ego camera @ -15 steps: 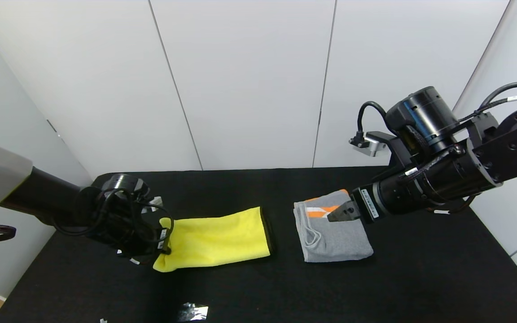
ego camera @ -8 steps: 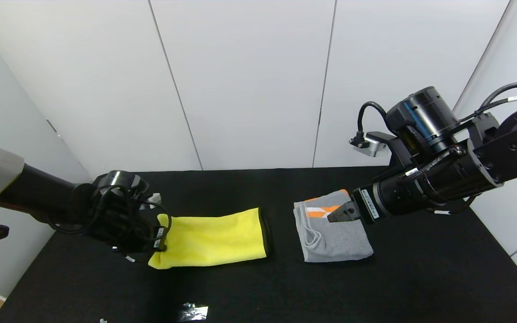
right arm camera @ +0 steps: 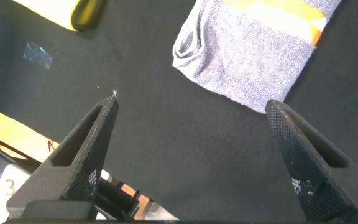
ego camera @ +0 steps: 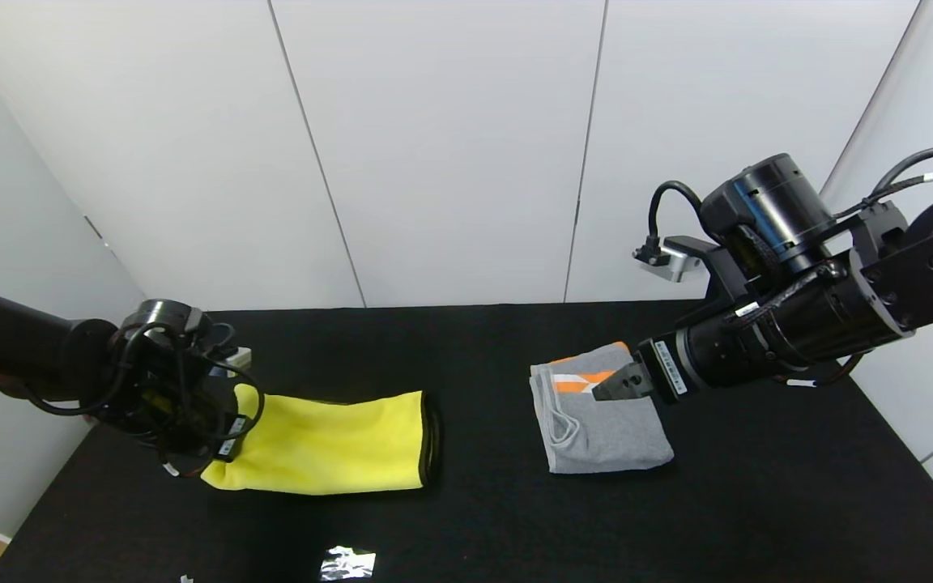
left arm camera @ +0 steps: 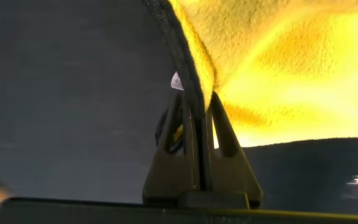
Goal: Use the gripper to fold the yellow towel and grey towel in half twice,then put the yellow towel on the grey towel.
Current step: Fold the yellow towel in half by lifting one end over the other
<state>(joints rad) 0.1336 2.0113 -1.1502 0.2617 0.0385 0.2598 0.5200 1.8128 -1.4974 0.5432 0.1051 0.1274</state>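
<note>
The yellow towel (ego camera: 329, 443) lies folded on the black table, left of centre, its black-trimmed edge to the right. My left gripper (ego camera: 227, 444) is shut on its left end; in the left wrist view the jaws pinch the black trim of the yellow towel (left arm camera: 272, 74) at the left gripper (left arm camera: 199, 102). The grey towel (ego camera: 604, 425) lies folded right of centre, with orange blocks at its far end. Above its far right part hangs my right gripper (ego camera: 608, 387), open and empty. In the right wrist view the grey towel (right arm camera: 247, 56) lies beyond the open right gripper (right arm camera: 191, 109).
A scrap of shiny foil (ego camera: 347, 562) lies near the table's front edge, also visible as the foil scrap (right arm camera: 37, 53). White wall panels stand behind the black table (ego camera: 758, 502). The table's left edge runs close to my left arm.
My left gripper has pulled the yellow towel to the left, and the whole towel has slid that way. The right arm has barely moved.
</note>
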